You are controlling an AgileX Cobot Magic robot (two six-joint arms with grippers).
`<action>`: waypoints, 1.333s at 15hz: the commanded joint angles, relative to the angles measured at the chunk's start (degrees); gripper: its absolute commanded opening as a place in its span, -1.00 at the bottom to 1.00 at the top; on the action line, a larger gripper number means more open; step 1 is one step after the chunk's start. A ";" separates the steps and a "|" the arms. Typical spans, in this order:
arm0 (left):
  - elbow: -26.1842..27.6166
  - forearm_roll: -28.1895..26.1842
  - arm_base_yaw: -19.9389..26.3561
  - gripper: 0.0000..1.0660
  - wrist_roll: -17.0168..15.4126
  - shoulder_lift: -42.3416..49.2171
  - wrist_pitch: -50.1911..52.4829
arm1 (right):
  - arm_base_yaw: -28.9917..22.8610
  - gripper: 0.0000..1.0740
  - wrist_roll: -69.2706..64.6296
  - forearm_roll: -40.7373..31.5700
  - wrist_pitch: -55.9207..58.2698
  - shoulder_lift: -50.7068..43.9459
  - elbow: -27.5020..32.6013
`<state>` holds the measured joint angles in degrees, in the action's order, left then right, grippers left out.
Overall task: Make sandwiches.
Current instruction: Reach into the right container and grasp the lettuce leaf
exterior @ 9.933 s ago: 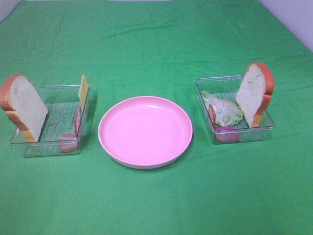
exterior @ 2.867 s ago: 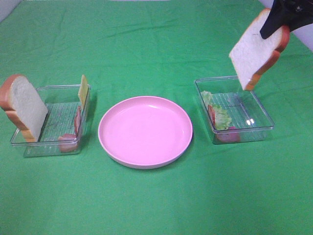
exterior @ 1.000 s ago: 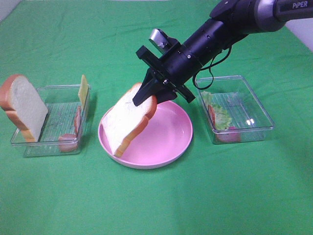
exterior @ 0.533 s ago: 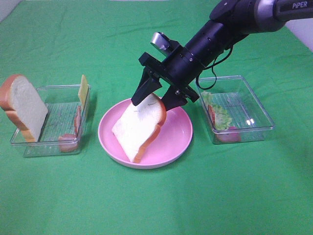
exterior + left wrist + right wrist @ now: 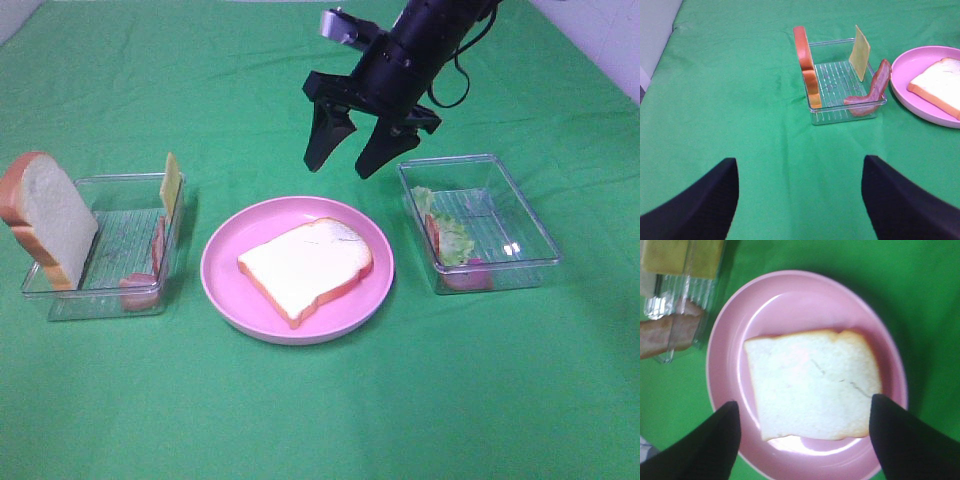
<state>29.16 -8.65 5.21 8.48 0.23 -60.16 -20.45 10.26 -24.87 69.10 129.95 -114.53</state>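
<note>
One white bread slice (image 5: 306,268) with an orange-brown crust lies flat on the round pink plate (image 5: 225,290); the right wrist view looks straight down on that slice (image 5: 812,390). My right gripper (image 5: 348,162) hangs open above the plate's far edge, holding nothing. A second bread slice (image 5: 45,220) leans upright at the left end of the left clear tray (image 5: 110,300), with a yellow cheese slice (image 5: 171,183) and reddish-brown bacon (image 5: 158,245) at its other end. Lettuce (image 5: 450,235) lies in the right tray (image 5: 520,215). My left gripper (image 5: 800,200) is open over bare cloth, near the left tray (image 5: 815,107).
A green cloth (image 5: 320,410) covers the whole table. Pale edges show at the far left corner (image 5: 15,15) and far right corner (image 5: 600,40). A round red piece (image 5: 138,290) sits at the near end of the left tray, another (image 5: 462,272) in the right tray.
My right gripper opened and let go of the bread slice, which dropped flat onto the pink plate. The gripper then rose and drew back toward the far side.
</note>
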 commanded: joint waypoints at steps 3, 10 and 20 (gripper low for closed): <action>-0.23 -0.17 0.29 0.26 -0.06 1.15 0.46 | -0.11 0.28 -6.76 14.44 4.93 -1.38 -3.84; -0.23 -0.17 0.29 0.26 -0.06 1.15 0.46 | -0.11 0.28 -11.92 23.72 4.93 -0.46 2.92; -0.23 -0.17 0.29 0.26 -0.06 1.15 0.46 | -0.11 0.19 -11.75 22.12 4.93 0.80 3.04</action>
<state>29.16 -8.65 5.21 8.48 0.23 -60.16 -20.45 -1.38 -2.52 69.84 130.63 -111.90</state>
